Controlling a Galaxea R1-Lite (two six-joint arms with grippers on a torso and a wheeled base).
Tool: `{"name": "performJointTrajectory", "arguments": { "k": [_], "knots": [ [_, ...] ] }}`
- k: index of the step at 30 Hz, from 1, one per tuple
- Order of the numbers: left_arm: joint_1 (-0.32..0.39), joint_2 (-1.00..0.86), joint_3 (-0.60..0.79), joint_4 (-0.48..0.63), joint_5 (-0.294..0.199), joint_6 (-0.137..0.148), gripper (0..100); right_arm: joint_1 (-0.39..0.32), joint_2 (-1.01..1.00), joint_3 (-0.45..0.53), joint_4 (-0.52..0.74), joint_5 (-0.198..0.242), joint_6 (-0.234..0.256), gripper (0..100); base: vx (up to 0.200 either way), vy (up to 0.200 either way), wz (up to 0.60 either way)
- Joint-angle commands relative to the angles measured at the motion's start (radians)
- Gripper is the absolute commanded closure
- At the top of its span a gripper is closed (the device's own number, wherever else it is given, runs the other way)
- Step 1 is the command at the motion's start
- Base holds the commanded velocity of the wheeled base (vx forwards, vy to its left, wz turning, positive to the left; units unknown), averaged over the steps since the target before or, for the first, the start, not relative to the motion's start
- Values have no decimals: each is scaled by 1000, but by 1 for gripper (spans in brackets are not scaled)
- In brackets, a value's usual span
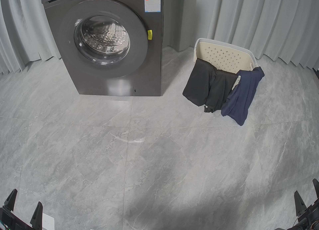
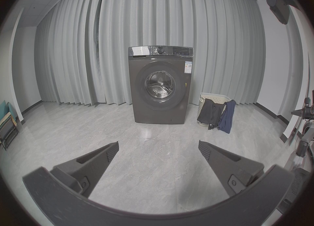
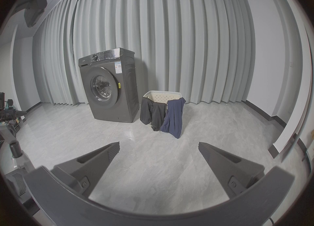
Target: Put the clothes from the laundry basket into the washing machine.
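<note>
Your left gripper (image 2: pixel 158 143) and right gripper (image 3: pixel 158 144) gape empty; the right wrist view adds the flank of the washing machine (image 3: pixel 129 86), the head view the inside of the laundry basket (image 1: pixel 226 57).

curtained test room (image 2: pixel 183 14) with a washing machine (image 1: pixel 106 37), laundry basket (image 1: pixel 226 54).

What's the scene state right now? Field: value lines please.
washing machine: dark grey front-loader, against curtain, door looks shut
laundry basket: white, on floor, right of the machine
black garment: draped over basket's front rim
navy garment: draped beside it, on its right
left end effector: open, empty
right end effector: open, empty
</note>
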Motion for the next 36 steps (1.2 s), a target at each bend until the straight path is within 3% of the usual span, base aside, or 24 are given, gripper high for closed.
{"name": "performJointTrajectory", "arguments": {
  "k": [1,32,36],
  "knots": [
    [2,-15,18,0,2,5,0,1,-16,18,0,0,0,0,0,0,0],
    [0,-13,18,0,2,0,0,1,-17,18,-1,1,0,0,0,0,0],
    [0,-13,18,0,2,-2,0,1,-17,18,-1,1,0,0,200,0,0]
  ]
}}
